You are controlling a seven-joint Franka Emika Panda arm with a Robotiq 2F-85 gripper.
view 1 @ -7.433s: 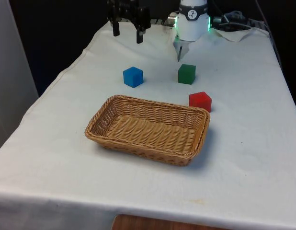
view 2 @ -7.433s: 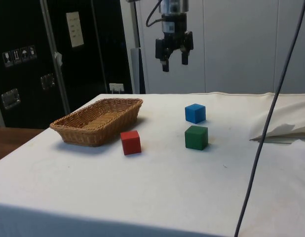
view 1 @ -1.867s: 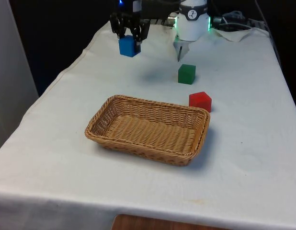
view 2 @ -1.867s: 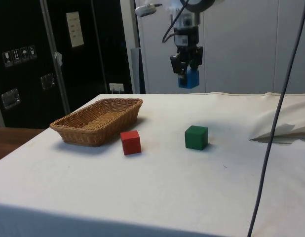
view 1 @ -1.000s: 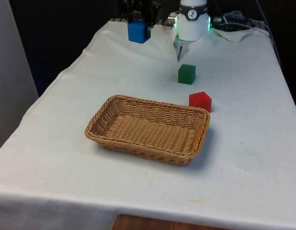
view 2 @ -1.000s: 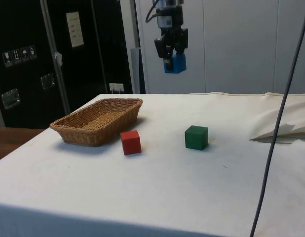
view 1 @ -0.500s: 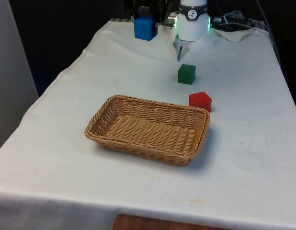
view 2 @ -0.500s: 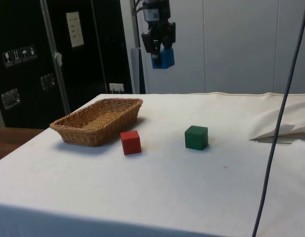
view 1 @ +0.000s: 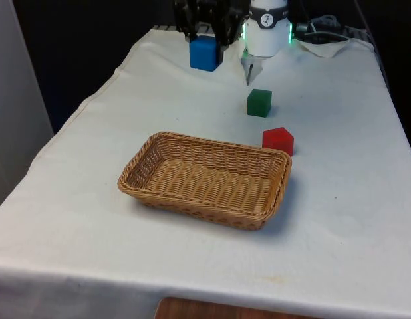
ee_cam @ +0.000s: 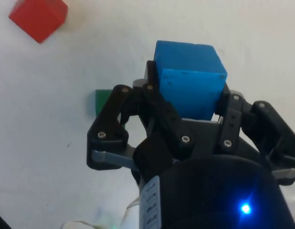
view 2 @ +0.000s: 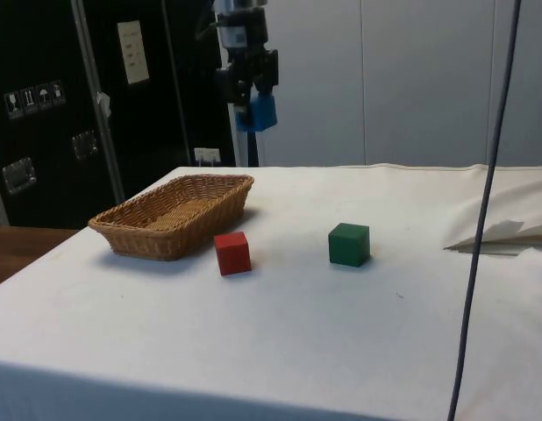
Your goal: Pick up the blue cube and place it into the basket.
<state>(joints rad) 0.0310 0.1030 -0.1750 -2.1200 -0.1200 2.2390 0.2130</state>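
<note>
My gripper [view 1: 205, 41] is shut on the blue cube [view 1: 205, 54] and holds it high above the table. From the side, the gripper [view 2: 252, 103] and the cube [view 2: 263, 112] hang well above the end of the wicker basket [view 2: 157, 235]. In the front view the basket [view 1: 135, 167] lies at the table's middle, nearer the camera than the cube, with nothing inside. The wrist view has the blue cube [ee_cam: 188, 81] clamped between the black fingers [ee_cam: 159, 112].
A green cube [view 1: 259, 102] and a red cube [view 1: 278, 140] sit on the cloth beyond the basket towards the front view's right. From the side, the red cube [view 2: 232, 253] lies just beside the basket and the green cube [view 2: 349, 244] further off. A cable [view 2: 481, 219] hangs down.
The gripper has carried the blue cube through the air towards the basket, leftward in the side view. The basket and the other cubes have not moved.
</note>
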